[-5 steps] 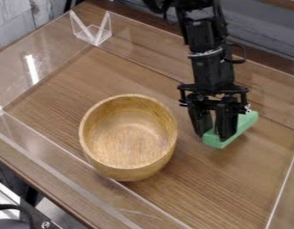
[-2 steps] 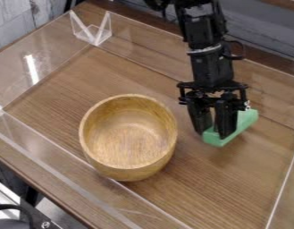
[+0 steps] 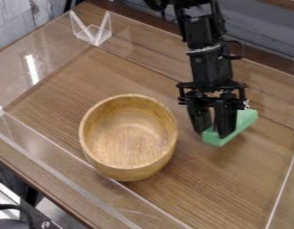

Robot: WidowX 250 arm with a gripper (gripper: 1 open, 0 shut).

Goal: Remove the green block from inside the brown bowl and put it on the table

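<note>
The green block [image 3: 231, 129] lies on the worktop [image 3: 137, 72] to the right of the bowl [image 3: 129, 136], well clear of its rim — outside it, not in it. The black end effector [image 3: 211, 121] points steeply down with its fingers closed on the block's left part. The bowl stands empty — light wood, thick-walled — near the worktop's front edge.

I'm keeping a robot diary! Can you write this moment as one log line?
claw: shut on green block | green block: on table, right of brown bowl | brown bowl: empty
</note>
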